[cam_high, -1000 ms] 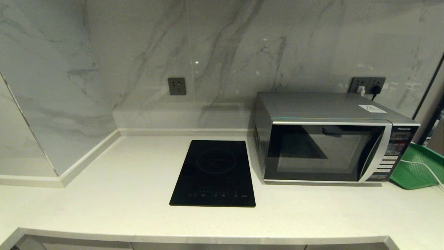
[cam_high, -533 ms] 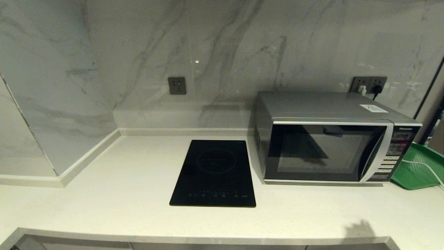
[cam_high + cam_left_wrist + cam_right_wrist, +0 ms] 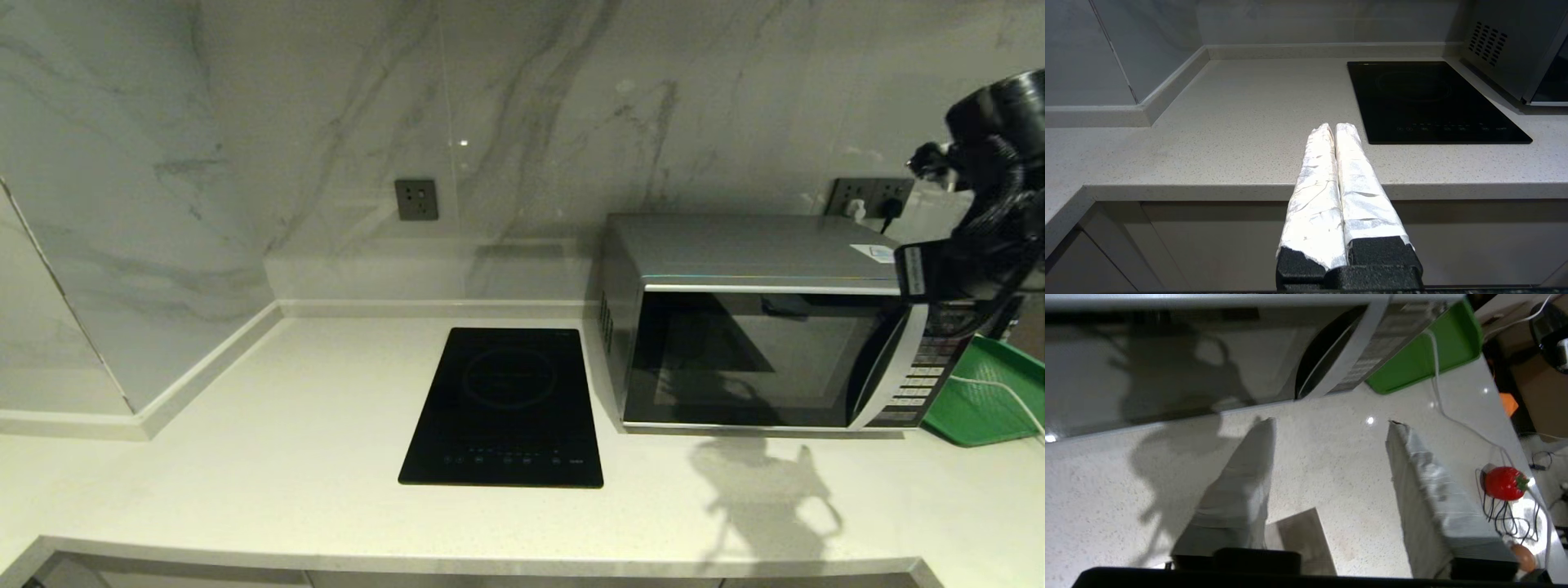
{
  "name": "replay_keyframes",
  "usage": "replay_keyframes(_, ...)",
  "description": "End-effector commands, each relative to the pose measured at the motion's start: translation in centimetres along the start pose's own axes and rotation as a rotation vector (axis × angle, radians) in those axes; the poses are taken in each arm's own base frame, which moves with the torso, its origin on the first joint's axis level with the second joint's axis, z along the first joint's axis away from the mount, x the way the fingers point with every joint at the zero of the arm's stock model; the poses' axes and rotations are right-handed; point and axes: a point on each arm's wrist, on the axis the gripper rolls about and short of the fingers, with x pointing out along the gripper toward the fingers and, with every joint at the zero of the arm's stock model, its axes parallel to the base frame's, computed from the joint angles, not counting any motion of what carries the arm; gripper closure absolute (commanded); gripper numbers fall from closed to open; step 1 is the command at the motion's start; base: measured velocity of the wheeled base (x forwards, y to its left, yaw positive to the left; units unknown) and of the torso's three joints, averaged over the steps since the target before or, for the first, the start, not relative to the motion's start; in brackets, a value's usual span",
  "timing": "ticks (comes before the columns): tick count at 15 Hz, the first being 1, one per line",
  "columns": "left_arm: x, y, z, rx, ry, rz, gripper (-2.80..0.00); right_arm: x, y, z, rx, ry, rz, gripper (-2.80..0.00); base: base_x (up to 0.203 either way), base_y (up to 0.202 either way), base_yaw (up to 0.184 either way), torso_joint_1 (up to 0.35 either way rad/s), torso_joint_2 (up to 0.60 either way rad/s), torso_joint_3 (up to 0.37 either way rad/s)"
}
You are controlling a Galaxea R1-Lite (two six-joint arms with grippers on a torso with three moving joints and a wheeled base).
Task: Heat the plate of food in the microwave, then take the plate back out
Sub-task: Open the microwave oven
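The microwave (image 3: 784,327) stands door-shut on the table (image 3: 286,457), no plate of food in view — the right arm has newly come down beside its button panel, right tool (image 3: 1331,457) spread apart; the left tool (image 3: 1336,130) hangs pressed together.

Hardly any writing could be read. On the microwave (image 3: 767,327), the brand name at the top of its button panel (image 3: 918,376), toward 3 o'clock of the door, was covered by the right arm (image 3: 980,220). A white sticker (image 3: 872,252) lay on the microwave's top at its 2 o'clock corner, its print too small to read. The induction hob (image 3: 504,407) carried a row of tiny touch symbols along its 6 o'clock edge, none legible.
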Motion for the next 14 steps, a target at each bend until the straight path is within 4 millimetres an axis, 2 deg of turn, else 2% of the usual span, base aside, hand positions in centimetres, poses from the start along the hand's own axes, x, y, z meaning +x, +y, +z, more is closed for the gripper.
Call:
replay_keyframes(1, 0.0, 0.0, 0.0, -0.001, 0.000, 0.001, 0.00, 2.6, 2.1, -2.0, -0.046, 0.100, -0.018, -2.80, 0.000, 0.000, 0.000, 0.000, 0.00, 0.000)
replay_keyframes(4, 0.0, 0.0, 0.0, -0.001, 0.000, 0.000, 0.00, 4.6, 3.0, -4.2, 0.046, 0.159, -0.083, -2.80, 0.000, 0.000, 0.000, 0.000, 0.00, 0.000)
replay_keyframes(8, 0.0, 0.0, 0.0, -0.001, 0.000, 0.000, 0.00, 6.4, 2.2, -5.3, 0.168, 0.182, -0.152, -2.80, 0.000, 0.000, 0.000, 0.000, 0.00, 0.000)
replay_keyframes(14, 0.0, 0.0, 0.0, -0.001, 0.000, 0.000, 0.00, 9.7, 2.4, -4.5, 0.231, 0.161, -0.203, -2.80, 0.000, 0.000, 0.000, 0.000, 0.00, 0.000)
